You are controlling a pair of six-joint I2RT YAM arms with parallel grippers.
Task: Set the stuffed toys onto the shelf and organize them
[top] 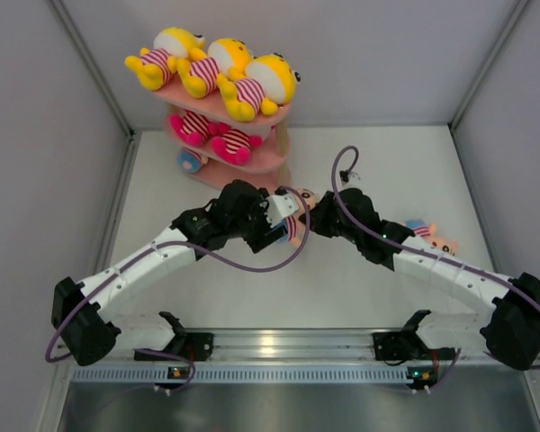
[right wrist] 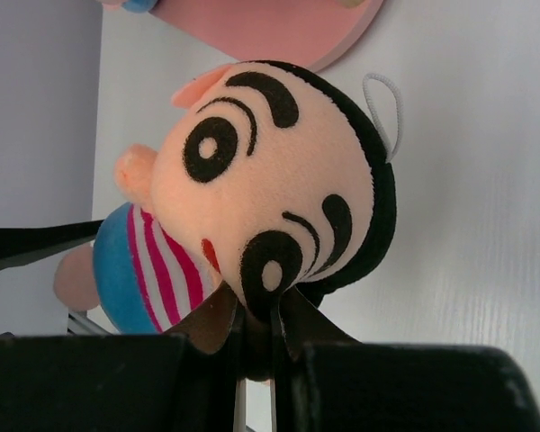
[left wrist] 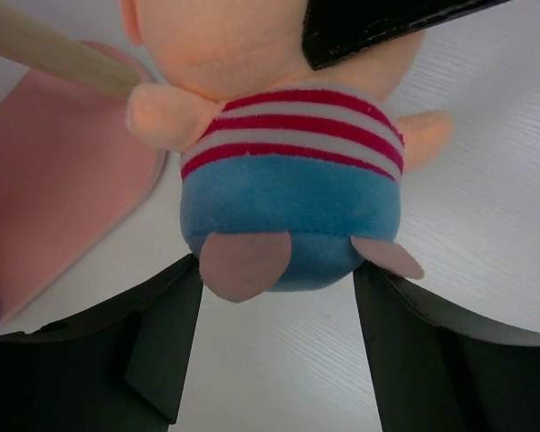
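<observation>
Handover stage, mid-bench: the peach-faced doll is being held between both arms, just in front of the shelf. R fingers are pinching the doll's head at its black hair edge, pressed tight on it. L fingers are standing spread, one either side of the blue bottom, w/ the feet lying at the tips and the pads apparently not touching. The top tier is carrying 3 yellow toys, the mid tier 2 pink ones, and the bottom tier 1 small peach-and-blue toy. A spare doll is lying on the bench beside the R arm. Judged step: passing the doll from R to L for the bottom tier, w/ 6 of 8 toys shelved. The next move is calling for L fingers advancing over the striped body and closing before R is letting go, then sliding in under the mid board w/o knocking the wooden post.
</observation>
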